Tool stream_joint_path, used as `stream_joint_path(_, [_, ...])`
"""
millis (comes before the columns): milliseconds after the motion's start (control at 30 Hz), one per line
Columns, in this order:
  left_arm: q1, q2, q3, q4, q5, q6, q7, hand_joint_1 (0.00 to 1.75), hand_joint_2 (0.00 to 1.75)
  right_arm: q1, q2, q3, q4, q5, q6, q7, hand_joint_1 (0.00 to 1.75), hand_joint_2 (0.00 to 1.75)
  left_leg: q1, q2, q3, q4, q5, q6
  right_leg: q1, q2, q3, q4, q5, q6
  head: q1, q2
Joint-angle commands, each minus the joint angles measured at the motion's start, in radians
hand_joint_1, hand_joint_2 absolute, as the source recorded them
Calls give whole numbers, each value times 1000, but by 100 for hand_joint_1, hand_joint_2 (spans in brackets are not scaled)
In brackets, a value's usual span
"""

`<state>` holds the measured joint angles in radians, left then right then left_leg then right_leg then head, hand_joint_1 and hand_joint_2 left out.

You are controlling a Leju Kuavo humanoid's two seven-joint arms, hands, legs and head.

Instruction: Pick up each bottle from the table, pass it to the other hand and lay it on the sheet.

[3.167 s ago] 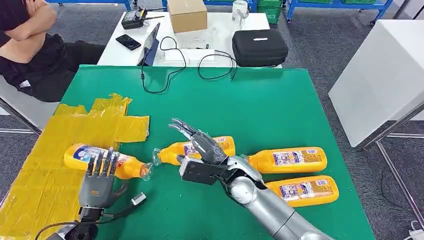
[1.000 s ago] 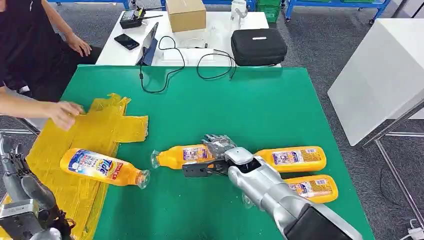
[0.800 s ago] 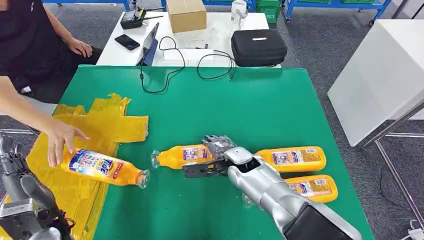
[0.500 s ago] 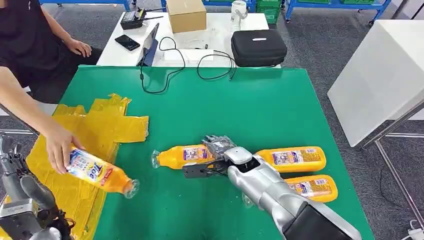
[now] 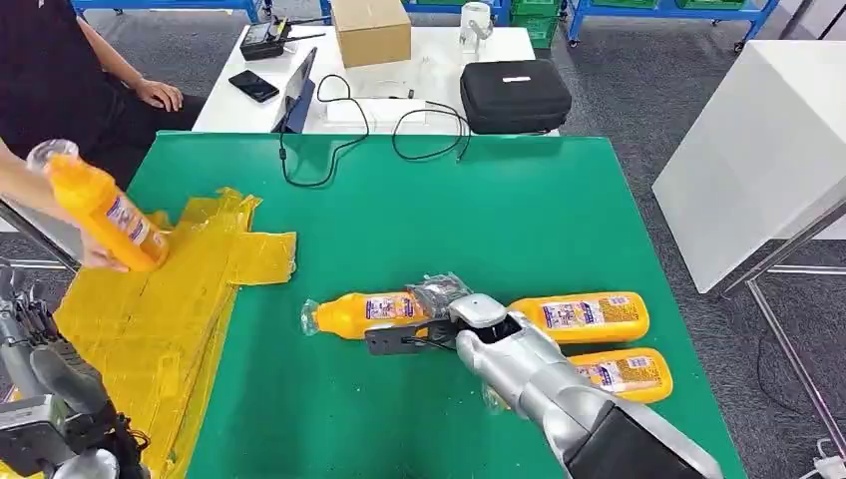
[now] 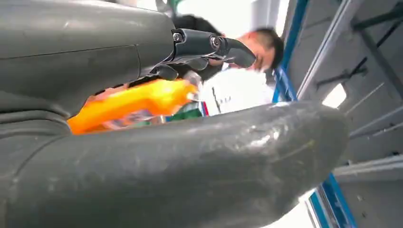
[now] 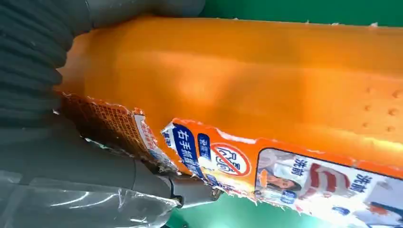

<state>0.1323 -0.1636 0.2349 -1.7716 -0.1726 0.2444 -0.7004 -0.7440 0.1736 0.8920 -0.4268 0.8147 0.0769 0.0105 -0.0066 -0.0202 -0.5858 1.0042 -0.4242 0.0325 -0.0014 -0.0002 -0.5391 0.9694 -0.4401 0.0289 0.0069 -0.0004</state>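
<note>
Near the middle of the green table [image 5: 519, 220] an orange bottle [image 5: 364, 311] lies on its side, cap to the left. My right hand [image 5: 439, 299] grips its rear end, fingers over the top and thumb at the near side; up close its label [image 7: 266, 166] sits beside my right hand [image 7: 57, 142]. Two more orange bottles [image 5: 584, 317] [image 5: 619, 374] lie to the right of my arm. A person's hand holds a fourth bottle [image 5: 100, 210] tilted in the air over the yellow sheet [image 5: 150, 309]. My left hand [image 5: 40, 364] is raised at the lower left, holding nothing; that bottle [image 6: 138, 102] shows between its fingers.
A person sits at the far left. Behind the green table, a white table carries a black case [image 5: 516, 95], a cardboard box [image 5: 372, 30], a phone [image 5: 255, 84] and cables [image 5: 399, 135] that trail onto the green top. A white block [image 5: 758, 150] stands at the right.
A person's hand reached in, took the bottle off the sheet and lifted it up to the left. My left hand drew back from that bottle. My right hand moved down and closed on the middle bottle.
</note>
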Motion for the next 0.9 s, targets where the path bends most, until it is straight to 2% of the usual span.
stream_joint_path(33, [-19,-56,131,70,17,-101,2,0,0,67,-38,-130,-90,-56,-53,-47,175,175,1,2,-2,0,0,-2,1,0,-2,0,0,0,0,0])
stream_joint_path(167, [-18,-69,139,91,35,-137,3,0,0,89,-29,-159,-99,-79,-90,-77,175,175,1,1,-3,-1,0,-3,1,-1,-2,-1,0,0,0,0])
stream_joint_path(200, [-12,-70,141,95,58,-171,30,0,0,111,-29,-185,-134,-101,-128,-109,175,175,1,1,-3,-1,0,-3,1,-1,-2,-1,0,0,0,0])
stream_joint_path(233, [0,-71,150,102,140,-256,111,0,0,173,-32,-235,-231,-140,-181,-162,175,175,1,1,-3,-1,0,-4,1,-1,-2,-1,0,0,0,0])
stream_joint_path(267, [13,-78,170,100,237,-333,158,0,0,219,-37,-259,-323,-148,-212,-172,175,175,1,2,-3,-1,0,-3,1,0,-2,-2,0,0,0,0])
stream_joint_path(300, [30,-93,195,93,291,-391,171,0,175,263,-41,-277,-423,-157,-223,-183,175,175,1,2,-2,-2,0,-2,1,0,-1,-2,0,0,0,0])
stream_joint_path(367, [81,-145,227,61,428,-565,242,0,175,374,-41,-321,-692,-184,-267,-215,175,175,1,3,-2,-2,-1,-3,1,1,-1,-3,0,0,0,0])
stream_joint_path(433, [135,-185,235,27,498,-684,302,0,175,426,-50,-319,-844,-196,-256,-208,175,175,1,7,-4,0,-3,-2,1,6,-4,-1,-1,0,0,0])
stream_joint_path(467, [156,-185,221,18,505,-692,298,0,175,435,-55,-316,-879,-200,-244,-197,175,175,1,7,-5,1,-4,-3,1,5,-4,0,-2,0,0,0])
stream_joint_path(600, [147,-185,220,18,506,-686,302,0,175,428,-56,-320,-855,-201,-243,-200,175,175,0,0,-10,1,-2,-1,0,0,-8,0,-2,0,0,0])
stream_joint_path(633, [160,-185,215,16,529,-727,337,0,175,427,-58,-315,-857,-205,-250,-234,175,175,0,-1,-14,1,0,-1,0,-1,-12,0,-1,0,0,0])
stream_joint_path(733, [215,-185,156,-23,560,-742,321,0,175,456,-60,-311,-928,-224,-250,-250,175,175,1,2,-13,1,-2,-2,1,1,-12,0,-1,0,0,0])
stream_joint_path(900, [221,-185,127,-32,553,-716,311,0,175,463,-61,-307,-946,-221,-253,-246,175,175,0,0,-15,0,0,-1,0,-1,-14,0,-1,0,0,0])
